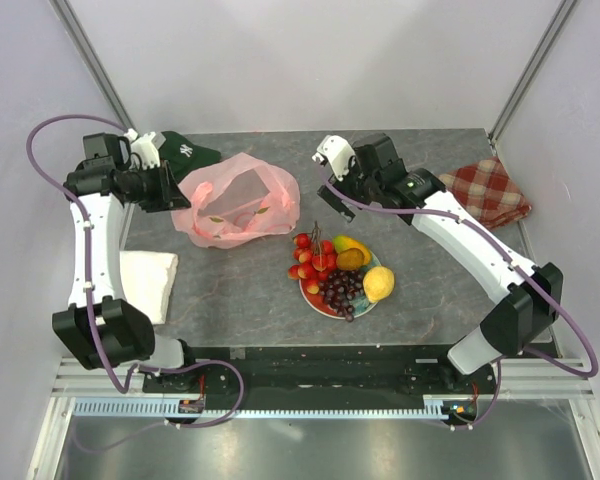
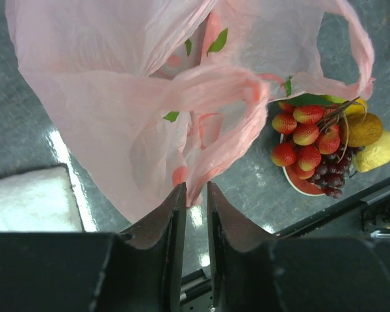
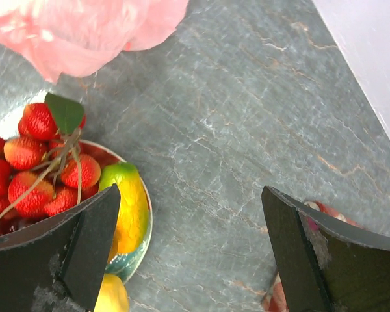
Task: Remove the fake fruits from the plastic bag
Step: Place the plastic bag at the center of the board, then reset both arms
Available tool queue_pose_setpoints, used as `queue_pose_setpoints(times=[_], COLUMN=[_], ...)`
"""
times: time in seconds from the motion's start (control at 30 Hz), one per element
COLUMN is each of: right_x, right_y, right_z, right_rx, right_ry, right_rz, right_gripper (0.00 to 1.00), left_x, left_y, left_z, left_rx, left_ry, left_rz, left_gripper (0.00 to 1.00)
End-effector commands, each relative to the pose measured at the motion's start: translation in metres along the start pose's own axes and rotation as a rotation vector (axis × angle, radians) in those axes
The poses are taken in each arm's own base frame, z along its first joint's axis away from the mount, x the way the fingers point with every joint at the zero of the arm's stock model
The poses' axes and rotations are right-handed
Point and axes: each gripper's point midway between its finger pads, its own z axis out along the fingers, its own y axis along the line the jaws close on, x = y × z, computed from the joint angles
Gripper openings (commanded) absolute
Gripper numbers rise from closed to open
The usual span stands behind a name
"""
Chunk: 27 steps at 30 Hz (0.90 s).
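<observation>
— Where were the fake fruits [image 1: 340, 272]?

— Piled on the round red plate [image 1: 309, 296] near the middle of the grey stone-look counter [image 1: 430, 290]. The cluster of red berries [image 1: 310, 258] sat on the side nearest the bag, and the dark purple grape bunch [image 1: 342, 290] lay toward the arms' bases. The yellow lemon [image 1: 379, 284] was at the right rim, the orange-yellow fruit [image 1: 354, 244] at the far edge, and the small brown-green one [image 1: 350, 260] just in front of it.

— And the bag?

— The thin translucent pink plastic bag [image 1: 238, 200] with green leaf prints lay crumpled on the counter, just beside the berries, on their far left.

— The left end effector [image 2: 196, 188]?

— At the bag's left edge. Its dark fingers [image 2: 172, 221] stood a narrow slit apart, with the film's lowest fold right at the tips. I could not tell whether the film touched them.

— The right end effector [image 3: 190, 192]?

— Jaws spread wide with bare counter between them, above the far side of the plate.

— Anything else?

— A red-checked folded cloth [image 1: 495, 190] at the far right, a dark green cap [image 1: 185, 152] behind the bag, and a white folded towel [image 1: 145, 280] at the left.
</observation>
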Motion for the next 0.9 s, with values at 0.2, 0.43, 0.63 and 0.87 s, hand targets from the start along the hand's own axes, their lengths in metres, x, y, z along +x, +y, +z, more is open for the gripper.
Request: queue_pose_setpoints(times=[0.2,0.43,0.63,0.87], right_x=[-0.036,-0.052,-0.041,-0.016], right_y=[-0.048,-0.065,-0.091,-0.092], right_z=[-0.021,-0.037,-0.074,-0.099], right_rx=[0.235,0.316,0.476,0.542], right_ry=[-0.095,-0.147,-0.117,-0.095], right_rz=[0.171,0.218,0.166,0.169], right_gripper=[0.98,0.98,0.98,0.98], left_x=[-0.046,-0.098,-0.128,-0.136], left_y=[-0.016,-0.048,-0.1,-0.124], left_z=[-0.035,-0.101,-0.14,-0.129], left_rx=[-0.067,-0.162,-0.087,-0.01], left_ry=[-0.172,-0.459,-0.638,-0.63], left_rz=[0.123,0.305,0.414,0.437], left_gripper=[0.61,0.99,0.99,0.99])
